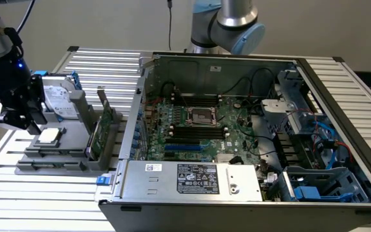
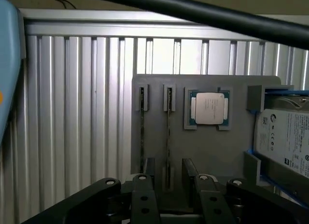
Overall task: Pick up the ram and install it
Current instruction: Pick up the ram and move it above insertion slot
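Gripper [image 2: 168, 168] is being held low over one end of a gray holder [image 2: 212, 151], with its fingers [image 2: 193, 175] being held spread. The ram [image 2: 168, 132] is being seen edge-on, standing in a slot of the holder. It is being straddled by the fingers, one on each side, with a gap showing on both. A second thin stick [image 2: 142, 132] is being carried in the neighbouring slot, just beside the ram. A processor chip [image 2: 208, 108] is being cradled flat in a square recess on the ram's other side. Past it, a hard drive [image 2: 285, 142] is being held at the holder's edge. All is being borne by a slatted metal table [image 2: 72, 113], which is being crossed by a black cable [image 2: 217, 16]. In the exterior view, an upright green card [image 1: 103, 133] and the holder's gray posts are being interposed between gripper and open computer case [image 1: 224, 65], where the motherboard [image 1: 198, 125] is being exposed.
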Tool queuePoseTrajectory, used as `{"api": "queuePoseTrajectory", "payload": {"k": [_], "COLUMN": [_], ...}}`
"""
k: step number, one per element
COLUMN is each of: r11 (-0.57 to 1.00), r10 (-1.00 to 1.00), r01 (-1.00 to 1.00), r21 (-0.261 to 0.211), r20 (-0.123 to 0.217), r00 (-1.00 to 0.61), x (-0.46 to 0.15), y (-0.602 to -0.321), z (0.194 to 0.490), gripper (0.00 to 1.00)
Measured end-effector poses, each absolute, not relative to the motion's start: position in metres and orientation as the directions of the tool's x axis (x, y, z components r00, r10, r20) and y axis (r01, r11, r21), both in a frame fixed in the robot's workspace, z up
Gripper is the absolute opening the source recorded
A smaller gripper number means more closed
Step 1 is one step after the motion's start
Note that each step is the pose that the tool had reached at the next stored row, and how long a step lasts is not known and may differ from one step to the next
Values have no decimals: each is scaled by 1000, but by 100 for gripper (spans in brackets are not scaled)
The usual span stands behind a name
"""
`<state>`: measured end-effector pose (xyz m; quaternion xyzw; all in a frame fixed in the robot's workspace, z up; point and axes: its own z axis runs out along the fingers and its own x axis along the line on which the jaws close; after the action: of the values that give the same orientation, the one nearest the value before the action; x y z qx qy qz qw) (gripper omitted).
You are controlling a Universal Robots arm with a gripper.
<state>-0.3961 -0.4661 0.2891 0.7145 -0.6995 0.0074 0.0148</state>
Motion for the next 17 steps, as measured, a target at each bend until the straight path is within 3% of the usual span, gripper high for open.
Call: {"api": "queuePoseTrajectory", "payload": {"k": [17], "r11": [-21], "r10": [-999], "r01": [-1000], "r21": [11], "r20": [31], "r00": [21], "x": [-394], "y": [-498], "z": [258], "gripper": [36]}}
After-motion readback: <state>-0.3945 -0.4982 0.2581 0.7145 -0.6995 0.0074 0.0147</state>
